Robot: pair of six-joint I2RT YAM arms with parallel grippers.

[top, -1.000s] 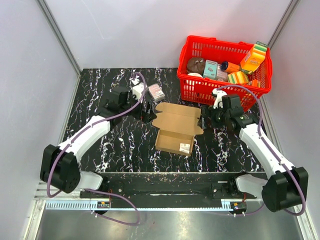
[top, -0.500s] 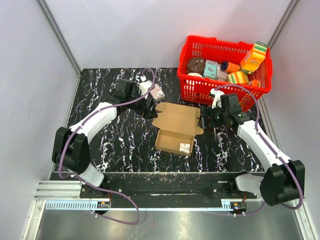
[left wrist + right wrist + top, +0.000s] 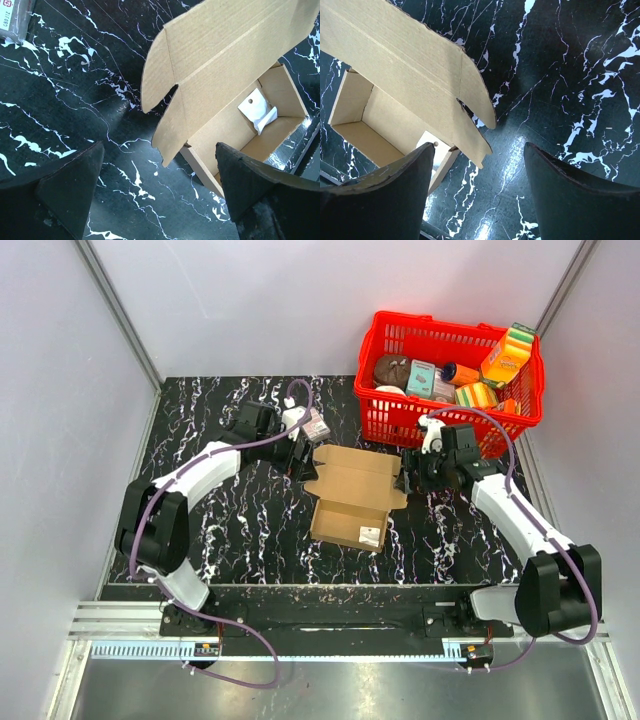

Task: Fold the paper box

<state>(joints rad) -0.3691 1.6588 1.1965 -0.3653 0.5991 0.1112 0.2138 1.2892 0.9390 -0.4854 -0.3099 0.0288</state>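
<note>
Box: we see the box (image 3: pixel 352 496) at the middle of the table (image 3: pixel 240 530). Its tray is open on the near side and its lid is laid back on the far side, with rounded tabs at both ends.
Inside the box: a white slip (image 3: pixel 257 112) lies in the tray.
Left arm: we see it rise from its base at the near left with the elbow out to the left. The forearm runs right and away to the lid's left end.
Left gripper (image 3: pixel 303 462): it is pointed down at the left tab, fingers (image 3: pixel 70 185) spread wide. In our wrist view the tab sits between them, touching neither.
Right arm: it reaches from the near right, forearm slanting left and away to the lid's right end.
Right gripper (image 3: pixel 405 480): its fingers (image 3: pixel 570 195) stand apart. The right tab's tip shows in the gap, and we see nothing gripped.
Carton (image 3: pixel 314 424): white and pink, it lies just behind the left gripper.
Basket (image 3: pixel 380 340): red and holding grocery packs, it sits at the far right behind the right wrist.
</note>
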